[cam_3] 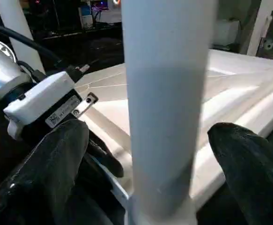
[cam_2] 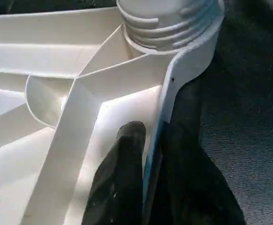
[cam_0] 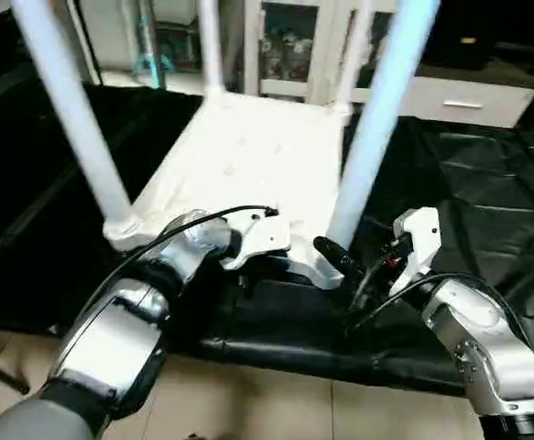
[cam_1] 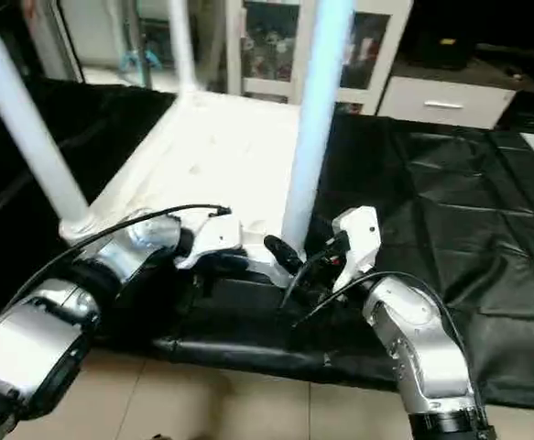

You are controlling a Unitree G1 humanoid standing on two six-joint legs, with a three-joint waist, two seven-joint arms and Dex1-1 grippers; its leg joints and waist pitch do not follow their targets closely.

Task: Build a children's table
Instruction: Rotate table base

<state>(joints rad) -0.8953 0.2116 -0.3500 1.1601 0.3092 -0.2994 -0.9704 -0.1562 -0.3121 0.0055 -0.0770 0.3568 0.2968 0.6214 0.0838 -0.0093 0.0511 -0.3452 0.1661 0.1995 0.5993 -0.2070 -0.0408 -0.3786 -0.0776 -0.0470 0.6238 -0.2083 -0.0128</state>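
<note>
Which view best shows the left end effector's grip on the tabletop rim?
The left wrist view: the left end effector has one finger on each side of the tabletop rim beside the corner socket. In both eye views its white housing hides the fingers; the right wrist view shows that housing off to the left.

Both forearms are showing as rounded, brushed-silver shells built in segments, with dark bands sitting at the joints between them. The left forearm is ending in a dark cuff at its near end, and the right forearm is carrying a black ring at its base. A thin black cable is arching over the left wrist into a white, boxy housing; that housing is wearing a small label with a square code beside a metal tab. A similar white housing is sitting on the right wrist, with black wires and a red spot. The fingers are looking glossy black and rounded.
</note>
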